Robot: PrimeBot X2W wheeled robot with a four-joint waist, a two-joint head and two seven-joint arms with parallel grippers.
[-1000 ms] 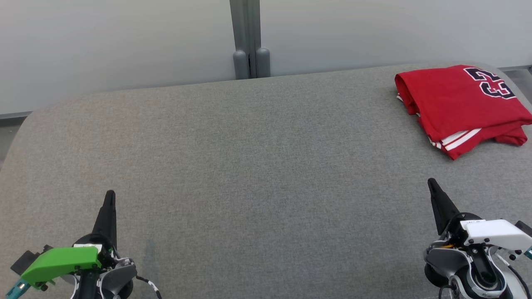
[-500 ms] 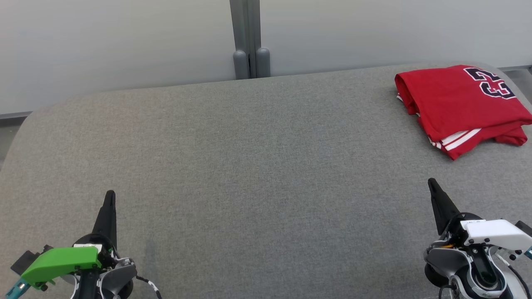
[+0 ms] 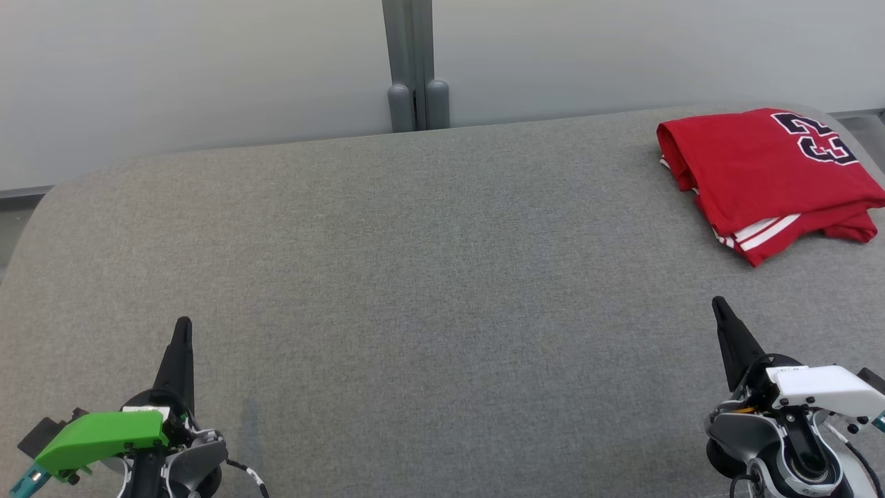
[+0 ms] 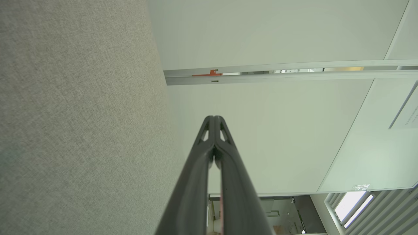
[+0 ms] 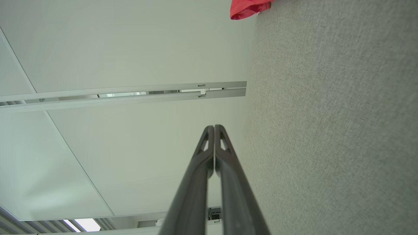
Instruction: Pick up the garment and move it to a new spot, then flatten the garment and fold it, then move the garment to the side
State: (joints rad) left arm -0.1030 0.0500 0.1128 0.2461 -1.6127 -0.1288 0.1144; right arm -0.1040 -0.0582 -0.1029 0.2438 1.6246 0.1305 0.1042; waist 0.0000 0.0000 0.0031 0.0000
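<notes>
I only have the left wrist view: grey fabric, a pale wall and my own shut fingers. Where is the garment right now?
Observer: In the head view the red garment lies folded at the far right of the grey surface.
Operator: Is the right hand holding it?
Observer: No. The right hand is shut on nothing, on the near side of the garment and apart from it.
Operator: Any print on it?
Observer: Yes, dark numerals on its top face, toward the far right corner.
</notes>
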